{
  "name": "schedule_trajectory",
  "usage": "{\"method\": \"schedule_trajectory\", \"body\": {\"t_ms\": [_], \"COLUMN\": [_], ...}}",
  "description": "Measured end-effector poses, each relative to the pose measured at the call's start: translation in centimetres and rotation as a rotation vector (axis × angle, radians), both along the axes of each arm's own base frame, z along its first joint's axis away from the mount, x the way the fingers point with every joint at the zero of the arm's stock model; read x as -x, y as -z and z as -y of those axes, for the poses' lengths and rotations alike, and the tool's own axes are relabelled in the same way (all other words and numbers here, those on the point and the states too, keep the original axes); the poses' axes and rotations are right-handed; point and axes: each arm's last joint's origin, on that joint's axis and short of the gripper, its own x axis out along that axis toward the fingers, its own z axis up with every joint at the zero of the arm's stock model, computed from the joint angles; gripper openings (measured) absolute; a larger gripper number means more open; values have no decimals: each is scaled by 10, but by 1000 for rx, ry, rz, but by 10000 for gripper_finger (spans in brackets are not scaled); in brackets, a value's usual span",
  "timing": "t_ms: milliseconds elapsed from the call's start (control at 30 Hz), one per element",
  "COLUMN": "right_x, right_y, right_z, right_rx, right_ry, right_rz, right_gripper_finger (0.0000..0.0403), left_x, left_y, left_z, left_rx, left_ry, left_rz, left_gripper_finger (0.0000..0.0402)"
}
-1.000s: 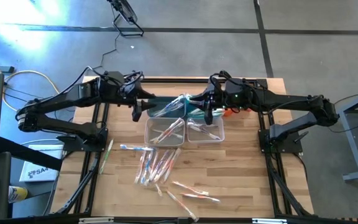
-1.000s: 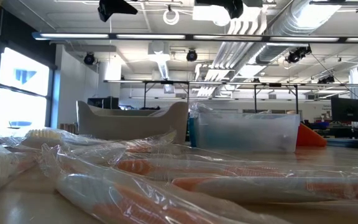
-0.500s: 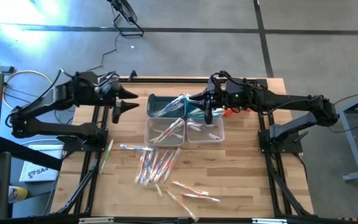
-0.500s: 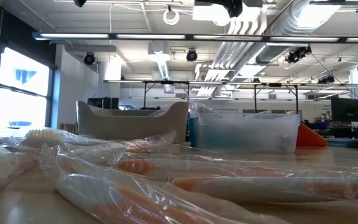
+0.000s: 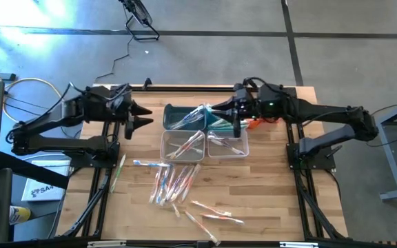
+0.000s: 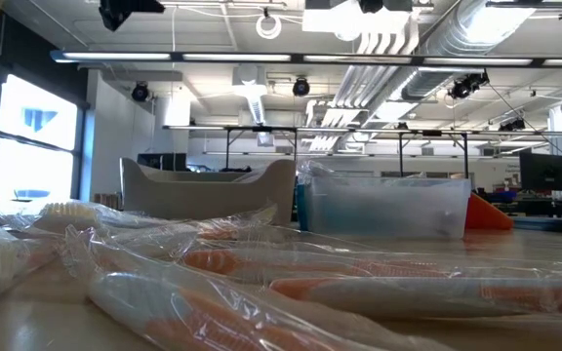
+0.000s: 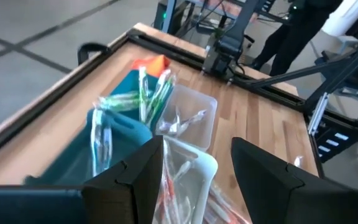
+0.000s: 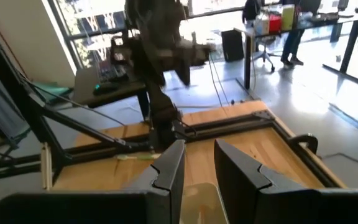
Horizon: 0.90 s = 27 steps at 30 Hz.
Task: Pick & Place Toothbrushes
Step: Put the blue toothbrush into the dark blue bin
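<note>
Pulled back left of the teal bin (image 5: 185, 117) holding toothbrushes (image 5: 189, 118), the left hand (image 5: 142, 116) gapes empty, while whether the right hand (image 5: 220, 114) grips anything is unclear.

Hard white-blue glare blows out the upper left of the high view, washing the floor (image 5: 19, 34) there, while the wooden table (image 5: 267, 200) sits evenly lit with only soft shadows. In the low view, ceiling lights (image 6: 291, 57) and the windows (image 6: 18, 136) at far left burn bright; the wrapped toothbrushes (image 6: 261, 283) up close are blurred. In the right wrist view, daylight floods the windows (image 8: 104, 12) and the left arm (image 8: 160, 43) smears with motion blur.
</note>
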Motion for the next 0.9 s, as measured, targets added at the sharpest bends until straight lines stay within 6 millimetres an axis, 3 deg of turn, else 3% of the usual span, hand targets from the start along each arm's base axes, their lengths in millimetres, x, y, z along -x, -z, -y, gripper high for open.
{"method": "schedule_trajectory", "body": {"t_ms": [233, 567, 900], "right_x": [36, 93, 137], "right_y": [-22, -45, -50], "right_z": [-5, -14, -20], "right_rx": [9, -66, -80], "right_ry": [-3, -1, -12], "right_rz": [46, 105, 98], "right_gripper_finger": [81, 81, 81], "left_x": [-20, -30, -30], "left_y": [25, 16, 15], "left_z": [-3, 18, 44], "left_rx": [54, 41, 31], "left_ry": [62, 219, 152], "left_rz": [113, 292, 298], "left_gripper_finger": [186, 186, 186]}}
